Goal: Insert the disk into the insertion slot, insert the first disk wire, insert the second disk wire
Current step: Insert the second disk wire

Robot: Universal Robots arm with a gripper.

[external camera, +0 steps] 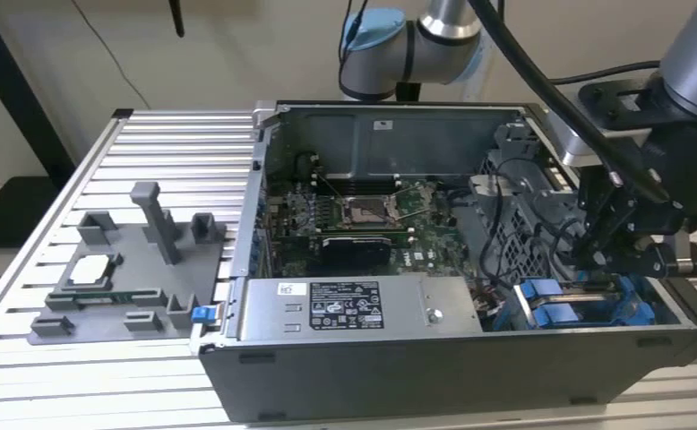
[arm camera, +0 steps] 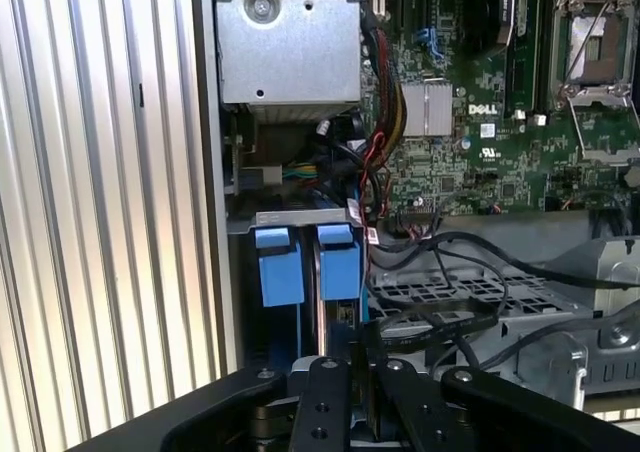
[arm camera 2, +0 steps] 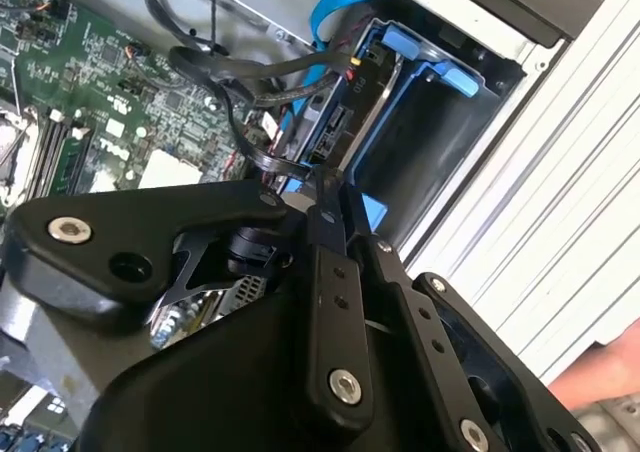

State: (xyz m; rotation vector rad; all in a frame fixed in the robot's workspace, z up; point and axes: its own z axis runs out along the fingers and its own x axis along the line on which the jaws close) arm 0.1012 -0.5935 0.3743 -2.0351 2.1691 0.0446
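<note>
The insertion slot (external camera: 588, 305), a grey metal bay with bright blue rails and tabs, sits inside the open computer case (external camera: 444, 376) at its front corner on the exterior view's right, just beside the silver power supply (external camera: 355, 309). In the second wrist view a disk (arm camera 2: 335, 122) already stands in the bay between the blue rails (arm camera 2: 420, 57), and a black wire (arm camera 2: 250, 122) runs down toward its connector edge. The gripper (external camera: 617, 260) hangs directly over the slot; in the second wrist view its black fingers (arm camera 2: 325, 222) stand close together at that wire's end (whether they actually pinch it cannot be told). The green circuit board (external camera: 361, 215) fills the case's middle. The case rests on a ribbed aluminium bench (external camera: 145, 143), with a grey fixture tray (external camera: 127, 278) near the bench's edge on the exterior view's left.
</note>
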